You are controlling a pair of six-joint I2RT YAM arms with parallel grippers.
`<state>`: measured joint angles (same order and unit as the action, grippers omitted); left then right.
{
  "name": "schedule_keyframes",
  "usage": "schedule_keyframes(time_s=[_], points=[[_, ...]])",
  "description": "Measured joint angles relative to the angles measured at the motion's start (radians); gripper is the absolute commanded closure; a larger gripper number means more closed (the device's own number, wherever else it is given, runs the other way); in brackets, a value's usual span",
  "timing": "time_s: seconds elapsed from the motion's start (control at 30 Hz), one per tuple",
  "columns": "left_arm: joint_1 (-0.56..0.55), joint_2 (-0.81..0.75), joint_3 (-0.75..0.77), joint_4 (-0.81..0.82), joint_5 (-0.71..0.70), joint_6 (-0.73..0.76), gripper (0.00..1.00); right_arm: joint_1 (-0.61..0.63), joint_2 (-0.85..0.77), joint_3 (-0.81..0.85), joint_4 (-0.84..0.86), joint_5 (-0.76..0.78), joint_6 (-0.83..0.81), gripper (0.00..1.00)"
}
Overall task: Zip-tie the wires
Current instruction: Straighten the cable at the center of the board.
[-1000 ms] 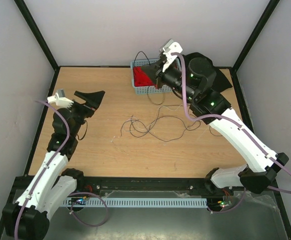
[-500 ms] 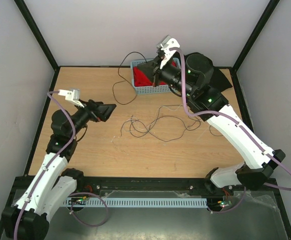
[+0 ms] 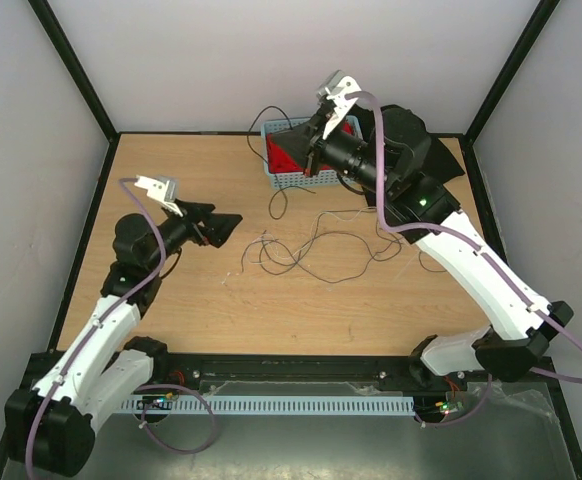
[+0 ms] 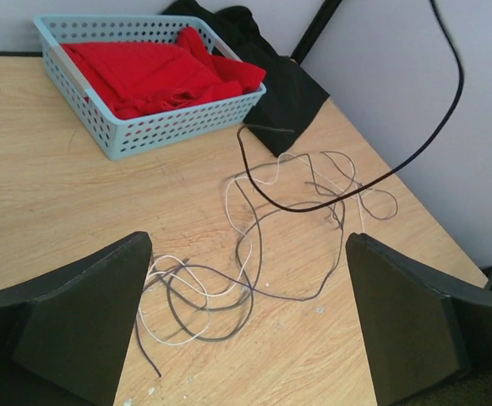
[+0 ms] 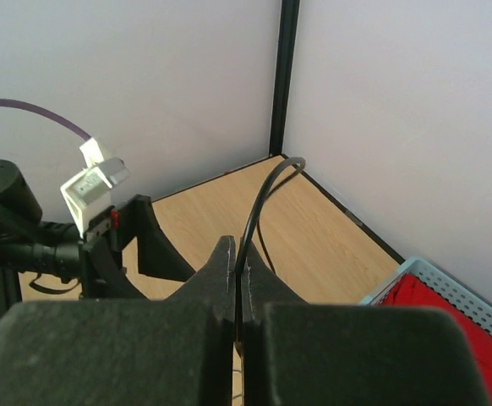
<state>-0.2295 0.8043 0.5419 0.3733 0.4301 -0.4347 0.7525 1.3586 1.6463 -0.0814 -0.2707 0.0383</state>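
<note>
Right fingers (image 5: pixel 214 286): closed, pinching one strand (image 5: pixel 259 211) above basket (image 3: pixel 293 183).
Left fingers (image 4: pixel 85 313): wide apart, empty.
Wires (image 3: pixel 316 245): loose beside basket; gather strand into loops, keep pinch firm.

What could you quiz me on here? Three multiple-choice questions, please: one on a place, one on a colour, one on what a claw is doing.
1. Where on the table does the blue basket stand? A) far edge B) beside the arm bases C) middle
2. What colour is the cloth in the basket? A) green B) red C) white
3. How is the right gripper? A) wide open B) shut on a dark wire C) shut on the basket rim
Answers: 1 A, it sits by the back wall; 2 B, plainly red; 3 B, it pinches the strand.
</note>
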Motion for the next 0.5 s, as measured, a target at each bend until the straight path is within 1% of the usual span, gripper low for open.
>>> schedule_keyframes(time_s=[0.1, 0.33, 0.5], points=[[-0.016, 0.023, 0.000, 0.004, 0.036, 0.035, 0.01, 0.000, -0.013, -0.001, 0.000, -0.005, 0.004, 1.00], [-0.090, 0.011, -0.012, 0.044, 0.174, 0.243, 0.01, 0.000, -0.051, -0.002, 0.000, -0.011, 0.002, 1.00], [-0.130, -0.025, -0.070, 0.124, 0.198, 0.354, 0.01, 0.000, -0.069, -0.002, 0.000, -0.021, -0.002, 1.00]])
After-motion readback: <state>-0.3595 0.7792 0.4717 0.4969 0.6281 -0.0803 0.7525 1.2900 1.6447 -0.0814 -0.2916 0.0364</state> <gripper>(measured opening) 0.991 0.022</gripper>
